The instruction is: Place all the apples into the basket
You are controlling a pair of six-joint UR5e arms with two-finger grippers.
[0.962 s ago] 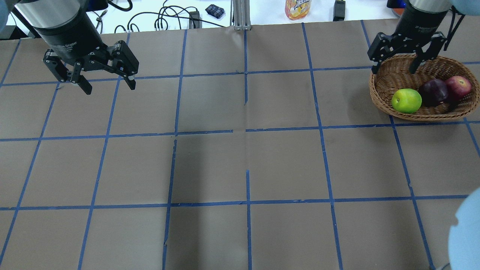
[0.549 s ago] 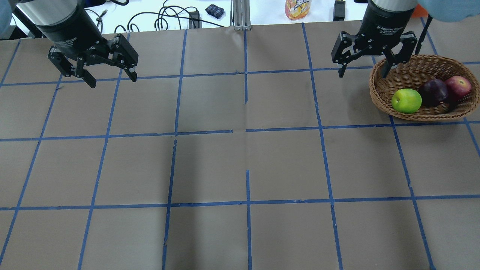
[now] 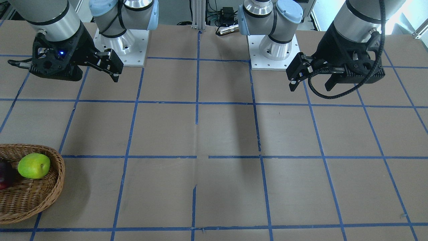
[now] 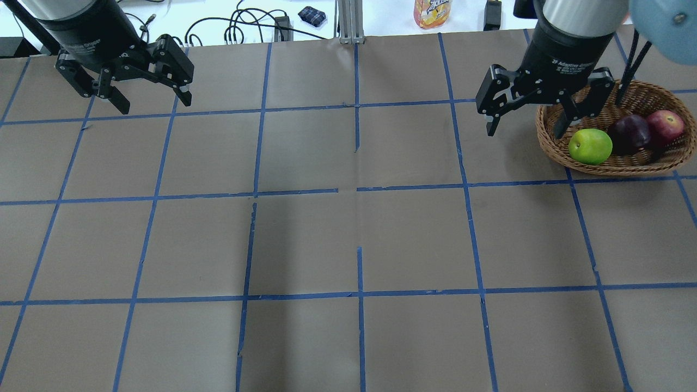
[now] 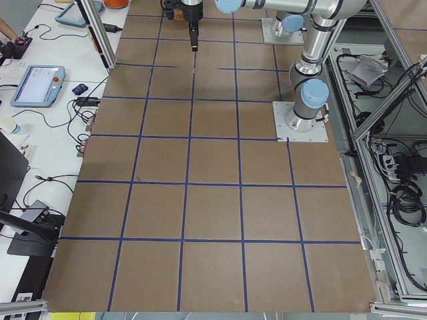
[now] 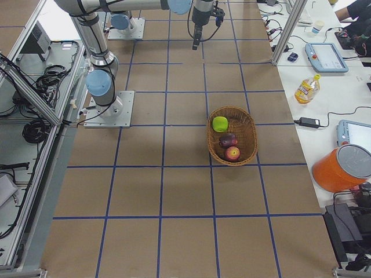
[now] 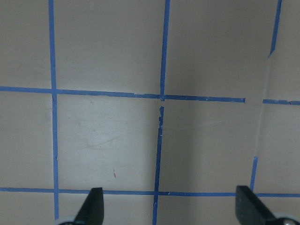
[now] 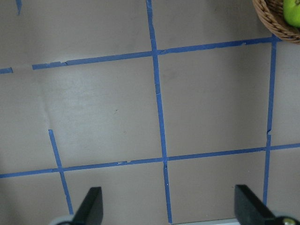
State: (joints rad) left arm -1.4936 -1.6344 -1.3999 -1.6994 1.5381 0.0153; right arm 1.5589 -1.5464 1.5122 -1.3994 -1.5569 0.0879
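The wicker basket (image 4: pixel 550 142) stands at the table's far right. In it lie the yellow-green apple (image 4: pixel 589 146), the purplish apple (image 4: pixel 629 134) and the red apple (image 4: pixel 664 125). They also show in the exterior right view: the basket (image 6: pixel 250 130), the green apple (image 6: pixel 219 123), the purplish apple (image 6: pixel 228 139) and the red apple (image 6: pixel 232 153). My right gripper (image 4: pixel 524 130) is open and empty, and hangs just left of the basket's rim. My left gripper (image 4: pixel 156 105) is open and empty at the far left. The right wrist view catches the basket's edge (image 8: pixel 272 26).
The brown table carries a grid of blue tape (image 4: pixel 356 188). Beyond its far edge are cables (image 4: pixel 239 27) and a juice bottle (image 4: pixel 433 12). An orange bucket (image 6: pixel 342 168) and tablets sit on the side bench.
My right gripper has moved left, from over the basket's back rim to beside the basket. My left gripper has shifted slightly towards the far edge. The apples have not moved.
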